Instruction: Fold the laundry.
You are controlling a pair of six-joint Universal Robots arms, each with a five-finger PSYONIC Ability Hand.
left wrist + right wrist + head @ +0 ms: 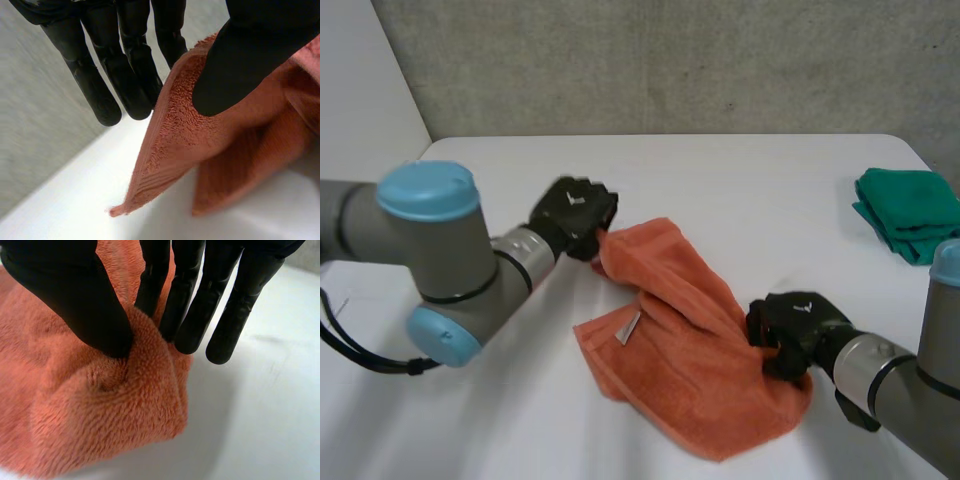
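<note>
Orange towel (685, 360), rumpled on white counter (720, 190): far corner pinched between left hand (575, 213) thumb and fingers, a fold at what looks like its near edge pinched in right hand (788, 328); folded green cloth (910, 212) well apart.

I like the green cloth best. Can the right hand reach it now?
Probably not yet: the right hand is pinching the orange towel. Nothing lies between it and the green cloth.

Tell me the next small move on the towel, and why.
Probably pull the towel taut and flat: the left hand pinches its far edge, the right hand pinches its near edge, and it lies bunched between them.
</note>
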